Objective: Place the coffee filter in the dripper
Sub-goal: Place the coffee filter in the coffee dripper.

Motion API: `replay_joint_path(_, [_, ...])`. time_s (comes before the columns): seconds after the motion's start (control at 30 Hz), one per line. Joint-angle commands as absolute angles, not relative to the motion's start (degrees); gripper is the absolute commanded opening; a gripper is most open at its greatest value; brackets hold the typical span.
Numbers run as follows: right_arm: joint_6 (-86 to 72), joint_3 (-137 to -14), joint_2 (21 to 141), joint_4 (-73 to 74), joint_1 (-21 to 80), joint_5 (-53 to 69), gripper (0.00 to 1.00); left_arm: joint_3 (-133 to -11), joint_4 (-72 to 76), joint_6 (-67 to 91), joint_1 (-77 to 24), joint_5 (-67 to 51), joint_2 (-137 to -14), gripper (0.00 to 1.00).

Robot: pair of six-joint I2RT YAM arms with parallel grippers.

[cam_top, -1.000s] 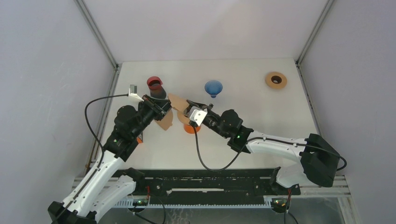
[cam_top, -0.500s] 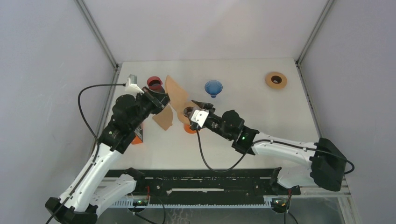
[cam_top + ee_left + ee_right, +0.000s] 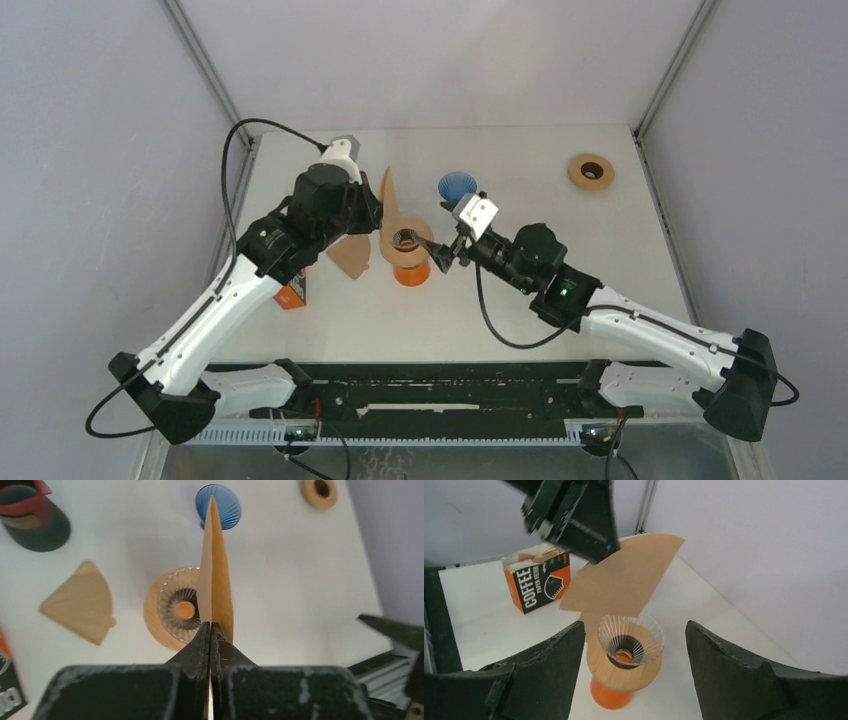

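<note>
My left gripper (image 3: pixel 210 626) is shut on the upper edge of a brown paper coffee filter (image 3: pixel 212 570). The filter stands upright and edge-on, just above and behind the dripper (image 3: pixel 177 607). The dripper (image 3: pixel 408 245) is a clear ribbed glass cone in a wooden ring on an orange base. In the top view the filter (image 3: pixel 388 205) rises beside the left gripper (image 3: pixel 365 215). My right gripper (image 3: pixel 634 625) is open, its jaws wide on either side of the dripper (image 3: pixel 630 639) without touching it. The filter (image 3: pixel 624 577) hangs over the dripper's far rim.
A second brown filter (image 3: pixel 350 258) lies flat on the table, left of the dripper. An orange coffee filter box (image 3: pixel 538 577) stands near the left edge. A blue dripper (image 3: pixel 457 186) and a wooden ring (image 3: pixel 590 171) sit farther back. A dark cup with a red rim (image 3: pixel 30 515) is at the far left.
The left gripper has turned, bringing the filter upright over the dripper. The right gripper has opened and drawn back to the right of the dripper.
</note>
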State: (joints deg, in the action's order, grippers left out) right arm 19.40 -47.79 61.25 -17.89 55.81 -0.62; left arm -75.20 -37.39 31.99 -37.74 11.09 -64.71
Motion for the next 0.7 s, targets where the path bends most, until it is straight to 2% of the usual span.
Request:
replay_joint_path(0.0, [5.81, -56.17, 61.61, -7.23, 52.99, -1.87, 0.82, -81.93, -44.0, 24.97, -41.23, 19.91, -66.97, 0.0])
replay_joint_path(0.17, [-2.42, -61.94, 64.54, 0.59, 50.67, -2.89, 0.83, -85.32, -46.83, 21.35, -45.73, 26.7, -70.43, 0.0])
replay_joint_path(0.37, [-12.45, -65.41, 66.77, 3.12, 45.8, 0.12, 0.84, -86.81, -46.48, 16.77, -51.78, 35.11, -73.14, 0.0])
replay_joint_path(0.67, [-19.51, -68.95, 70.44, 3.98, 42.63, 4.75, 0.84, -88.22, -45.26, 9.99, -57.74, 45.41, -76.46, 0.0])
